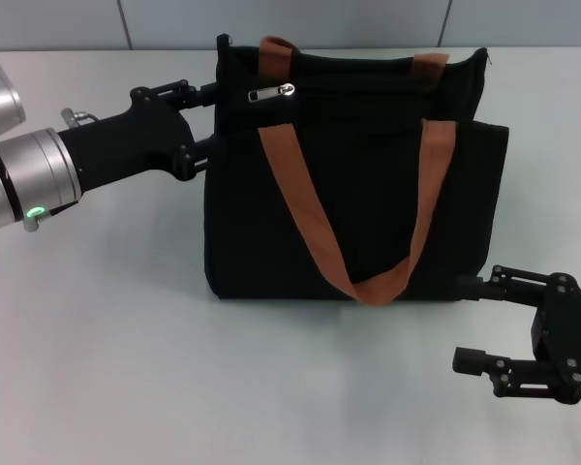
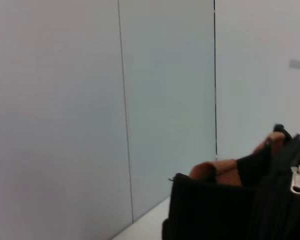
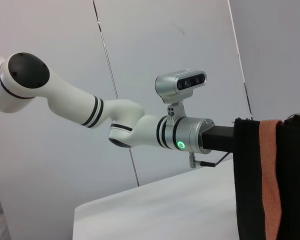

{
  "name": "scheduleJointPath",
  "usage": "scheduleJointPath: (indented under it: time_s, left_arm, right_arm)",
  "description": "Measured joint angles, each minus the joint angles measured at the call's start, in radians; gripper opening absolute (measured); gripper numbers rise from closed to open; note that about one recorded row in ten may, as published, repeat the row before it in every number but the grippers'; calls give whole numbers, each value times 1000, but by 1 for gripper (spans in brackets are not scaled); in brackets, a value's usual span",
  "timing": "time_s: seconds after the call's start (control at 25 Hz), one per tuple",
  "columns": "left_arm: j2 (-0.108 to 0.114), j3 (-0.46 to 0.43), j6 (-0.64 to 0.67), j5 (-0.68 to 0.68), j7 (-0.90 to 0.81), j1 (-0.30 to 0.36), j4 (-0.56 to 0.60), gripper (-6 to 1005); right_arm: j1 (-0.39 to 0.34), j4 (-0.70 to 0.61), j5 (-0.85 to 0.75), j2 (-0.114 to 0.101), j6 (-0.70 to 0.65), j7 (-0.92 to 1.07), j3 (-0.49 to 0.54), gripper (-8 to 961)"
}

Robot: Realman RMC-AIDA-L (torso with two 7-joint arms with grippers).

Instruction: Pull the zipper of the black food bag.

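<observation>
The black food bag (image 1: 368,194) stands upright in the middle of the white table, with its orange handles hanging down its front. The silver zipper (image 1: 271,94) pull lies on the track near the bag's upper left corner; it also shows in the left wrist view as the zipper (image 2: 299,181) on the bag (image 2: 215,215). My left gripper (image 1: 205,121) is at the bag's left end, level with the zipper track. Its fingers are spread, and their tips are against the dark fabric. My right gripper (image 1: 465,322) hovers open by the bag's lower right corner and holds nothing.
The white table (image 1: 126,368) extends in front of and to the left of the bag. A pale wall runs behind it. In the right wrist view, the left arm (image 3: 140,130) reaches to the bag (image 3: 295,190) at the table's edge.
</observation>
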Motion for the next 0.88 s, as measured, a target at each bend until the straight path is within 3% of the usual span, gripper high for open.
scheduleJointPath:
  time_s: [0.08, 0.32, 0.64, 0.88]
  left_arm:
    - [0, -2, 7, -17, 0, 3, 2, 661]
    - [5, -4, 51, -51, 0, 29, 10, 403]
    - [9, -4, 136, -52, -10, 44, 28, 234]
    - [8, 1, 224, -53, -12, 31, 37, 97]
  right_arm:
    - [0, 3, 2, 0, 0, 0, 1, 715]
    - [0, 27, 33, -2, 0, 0, 13, 708]
    - [0, 68, 126, -5, -20, 26, 21, 699]
    - [21, 76, 253, -7, -50, 205, 23, 692]
